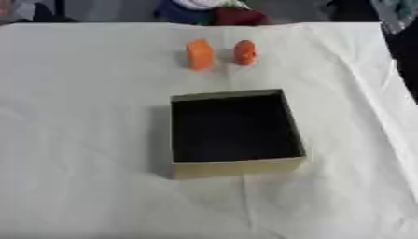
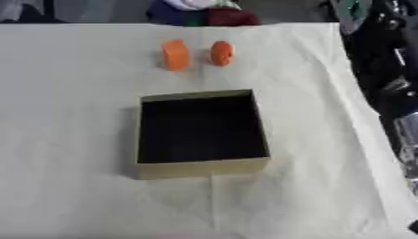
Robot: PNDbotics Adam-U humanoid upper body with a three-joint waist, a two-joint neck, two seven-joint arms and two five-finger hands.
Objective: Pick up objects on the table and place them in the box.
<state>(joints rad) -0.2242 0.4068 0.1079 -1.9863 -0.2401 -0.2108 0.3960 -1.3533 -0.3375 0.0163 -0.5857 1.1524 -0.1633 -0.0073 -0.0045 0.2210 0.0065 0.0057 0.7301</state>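
Two small orange objects stand side by side on the white table beyond the box. The left one (image 1: 198,53) is blockier and a little taller. The right one (image 1: 245,52) is rounder and a slightly deeper orange. An open box (image 1: 237,168) with tan walls and a dark inside sits at the middle of the table, and I see nothing in it. Neither hand shows over the table. Black and silver arm parts (image 2: 396,88) hang beyond the table's right edge in the right eye view, with no hand to make out.
A white cloth (image 1: 81,140) covers the table, with a crease running from the box toward the near edge. Blue, white and dark red things (image 1: 216,13) lie past the far edge. The table's right edge (image 2: 359,102) slants down to the right.
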